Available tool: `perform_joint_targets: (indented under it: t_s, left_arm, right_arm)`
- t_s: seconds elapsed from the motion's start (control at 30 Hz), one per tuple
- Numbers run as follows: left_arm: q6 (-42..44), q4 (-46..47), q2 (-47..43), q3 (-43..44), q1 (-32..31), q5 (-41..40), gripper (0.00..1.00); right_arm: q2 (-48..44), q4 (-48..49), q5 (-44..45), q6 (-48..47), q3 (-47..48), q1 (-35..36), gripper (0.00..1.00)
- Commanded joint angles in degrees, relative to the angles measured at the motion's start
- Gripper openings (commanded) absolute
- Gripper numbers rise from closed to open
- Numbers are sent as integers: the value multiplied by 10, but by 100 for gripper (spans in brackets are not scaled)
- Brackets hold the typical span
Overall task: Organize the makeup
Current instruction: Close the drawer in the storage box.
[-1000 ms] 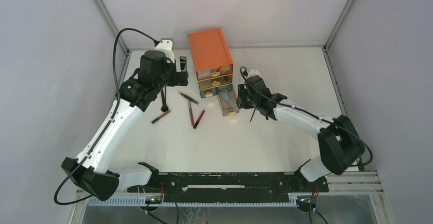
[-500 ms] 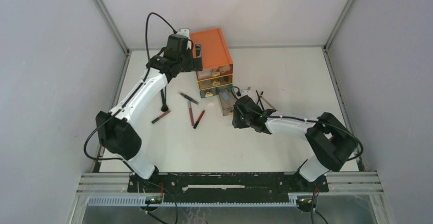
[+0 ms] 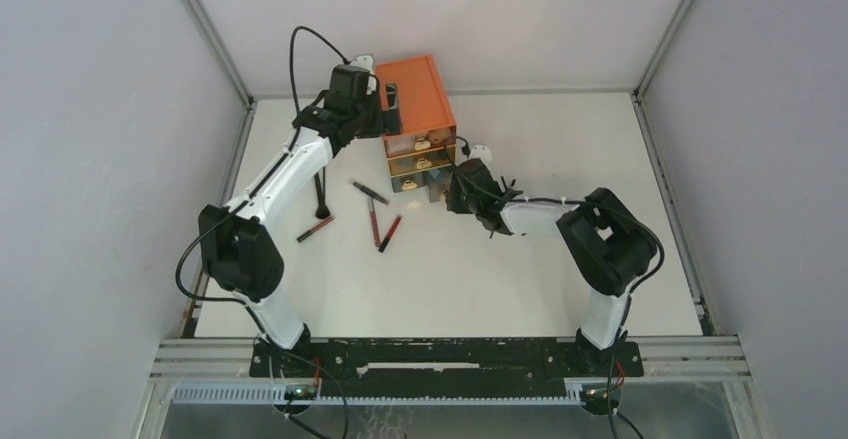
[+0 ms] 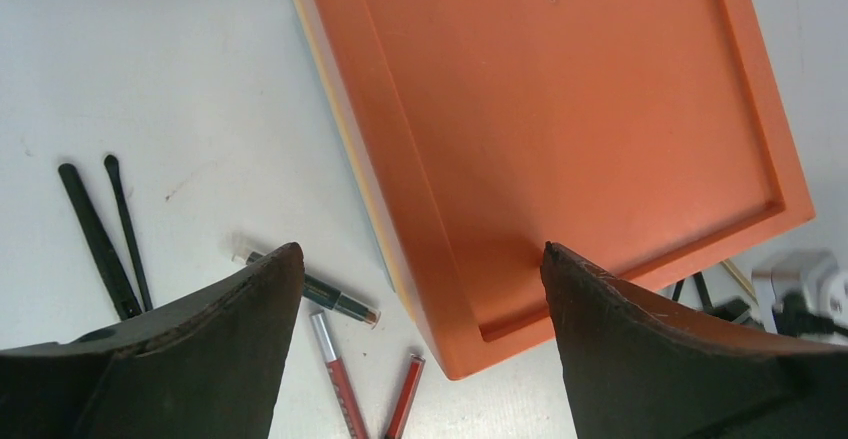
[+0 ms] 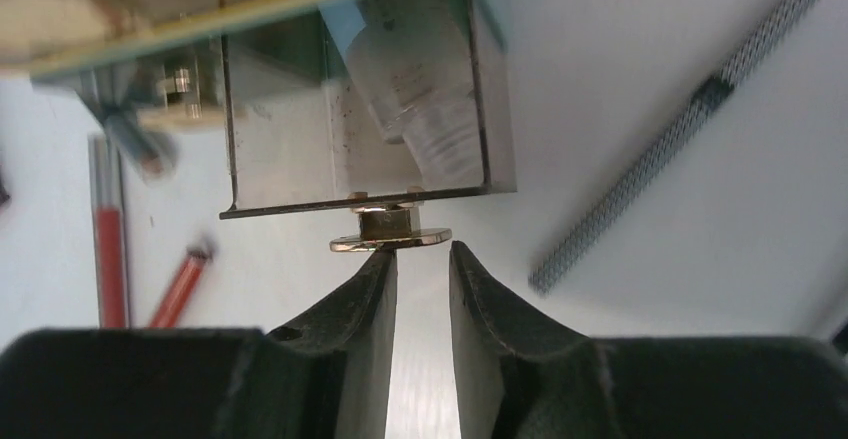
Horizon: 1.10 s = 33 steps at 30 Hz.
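Note:
Makeup lies loose on the white table: two thin black brushes (image 4: 95, 239), a dark pencil (image 4: 310, 287) and red pencils (image 4: 340, 389) left of the orange chest (image 3: 412, 94). My left gripper (image 4: 420, 259) hangs wide open over the chest's front left corner, holding nothing. The chest's bottom clear drawer (image 5: 360, 149) is pulled out, with a pale tube (image 5: 420, 99) inside. My right gripper (image 5: 422, 259) sits at the drawer's gold knob (image 5: 390, 235), its jaws a narrow gap apart and empty. Its fingertips (image 5: 380, 264) reach just under the knob.
Another black brush (image 3: 497, 221) lies right of the drawer beside my right wrist, seen as a mesh-patterned stick (image 5: 680, 129). One more red pencil (image 3: 315, 228) lies toward the left. The enclosure's walls close in the table's back and sides.
My left arm swung right from beside the chest to above it. The right gripper moved in to the drawer's front, and its jaws narrowed.

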Motion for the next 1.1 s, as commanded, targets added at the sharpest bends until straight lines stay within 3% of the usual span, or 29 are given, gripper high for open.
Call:
perform_joint_targets:
  t_s: [0.0,0.17,0.33,0.63,0.77,0.93,1.07]
  left_arm:
    - [2,-15,9,19,2,25,92]
    - [1,-16,8,25,2,35,92]
    - [-4,-20,-1,39,3,47,92]
    - [-2,-17,-104,18,2,43,92]
    - [2,-13,-158,-30,2,23,92]
    - [-4,-13,-203,-102,1,1,92]
    - [-37,42,-247,-227,-25,-53,88]
  right_arm:
    - [41,101,17,14,48,-25,33]
    - [70,158,25,44,59,-44,33]
    - [110,183,-25,104,75,-64,36]
    - [95,197,-42,124,75,-66,39]
    - [68,182,-56,124,61,-67,41]
    - [-9,189,-69,124,-18,-60,52]
    - [-113,154,-65,116,-93,-75,56]
